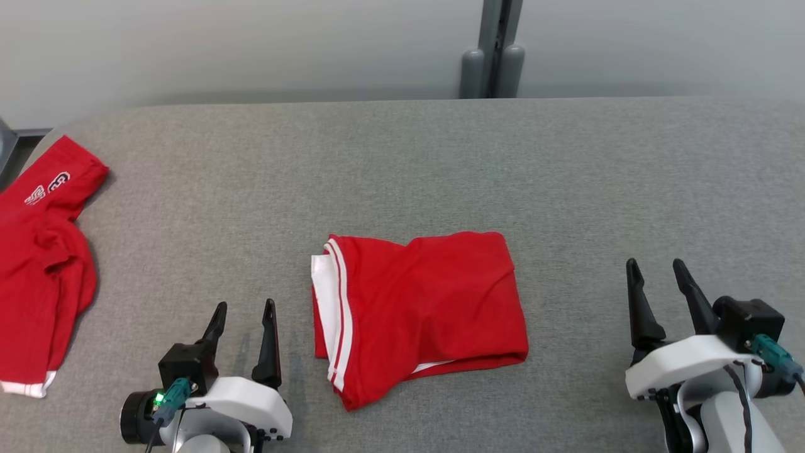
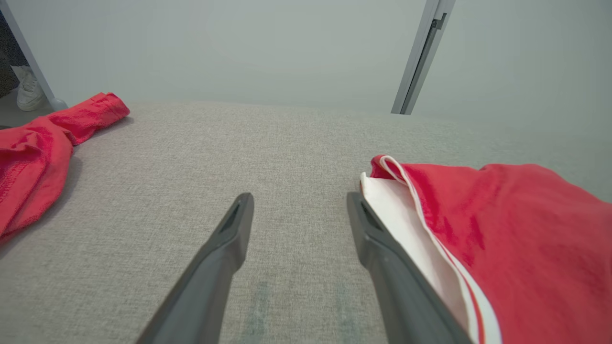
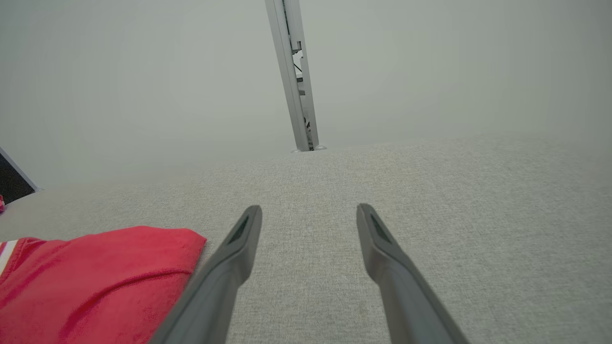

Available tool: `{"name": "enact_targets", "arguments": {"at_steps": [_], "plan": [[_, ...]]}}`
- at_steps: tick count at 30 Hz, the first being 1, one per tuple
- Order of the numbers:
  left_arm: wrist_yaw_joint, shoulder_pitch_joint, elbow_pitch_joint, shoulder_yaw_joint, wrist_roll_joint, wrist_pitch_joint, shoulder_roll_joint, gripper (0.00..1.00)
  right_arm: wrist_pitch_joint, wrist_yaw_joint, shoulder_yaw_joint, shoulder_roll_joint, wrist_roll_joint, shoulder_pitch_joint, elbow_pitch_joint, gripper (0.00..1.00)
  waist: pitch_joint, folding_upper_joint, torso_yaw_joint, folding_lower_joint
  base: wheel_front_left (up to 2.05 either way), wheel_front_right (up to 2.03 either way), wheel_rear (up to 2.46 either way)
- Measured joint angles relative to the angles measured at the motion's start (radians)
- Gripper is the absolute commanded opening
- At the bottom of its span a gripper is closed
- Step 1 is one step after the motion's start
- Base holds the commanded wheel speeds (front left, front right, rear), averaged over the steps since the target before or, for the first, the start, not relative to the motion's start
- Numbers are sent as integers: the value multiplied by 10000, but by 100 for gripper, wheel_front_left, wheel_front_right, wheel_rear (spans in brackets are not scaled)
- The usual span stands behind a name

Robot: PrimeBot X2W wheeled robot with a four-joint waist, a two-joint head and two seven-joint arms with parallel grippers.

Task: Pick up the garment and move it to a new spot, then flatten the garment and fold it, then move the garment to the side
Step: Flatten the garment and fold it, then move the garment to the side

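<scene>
FOLD COMPLETE, TRANSFER TO SIDE PENDING

The grey woven-fabric table (image 1: 402, 157) spans the head view. A loose red jersey garment with white lettering (image 1: 44, 264) lies crumpled at the table's left edge, well apart from the work area. The task's folded red fabric garment with white striped trim (image 1: 418, 311) lies flat near the front centre of the table, between the two arms, with its trimmed edge facing left. The right gripper (image 1: 655, 262) stands well to the right of the folded garment, its two dark fingers spread wide and holding nothing. The left gripper (image 1: 246, 304) sits just beside the trimmed edge, likewise spread wide and empty.

Judged from the compact rectangle, folding appears done, so the step in hand is the move to the side. The next move calls for a grip through all layers at one edge, low to the table, so that the fold does not open during transfer
</scene>
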Motion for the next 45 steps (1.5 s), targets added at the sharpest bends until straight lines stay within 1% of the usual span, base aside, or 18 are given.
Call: {"name": "enact_targets", "arguments": {"at_steps": [7,15,24,30,34,40,45], "plan": [[-111,320,48,305,226,0,6,100,0,0,36,13,-176,608,-107,100,-311,0,-404,0,0,0,0],[-249,848,69,598,430,0,6,100,0,0,370,13,-173,1049,-88,100,-782,0,-715,0,0,0,0],[-291,1015,-153,700,558,0,4,100,0,0,554,10,-75,1192,-102,100,-867,0,-730,0,0,0,0],[-291,999,-282,600,545,0,4,100,0,0,717,12,8,1119,-38,100,-659,0,-621,0,0,0,0],[-293,823,-360,374,451,0,4,100,0,0,1308,6,207,751,169,100,-340,0,-405,0,0,0,0],[-357,588,-435,13,378,2,6,100,0,0,2211,25,865,-58,752,100,38,0,71,1,0,0,0],[-355,407,-466,-249,290,2,6,100,-2,0,2740,27,1315,-794,1538,100,319,0,574,0,0,0,0]]}}
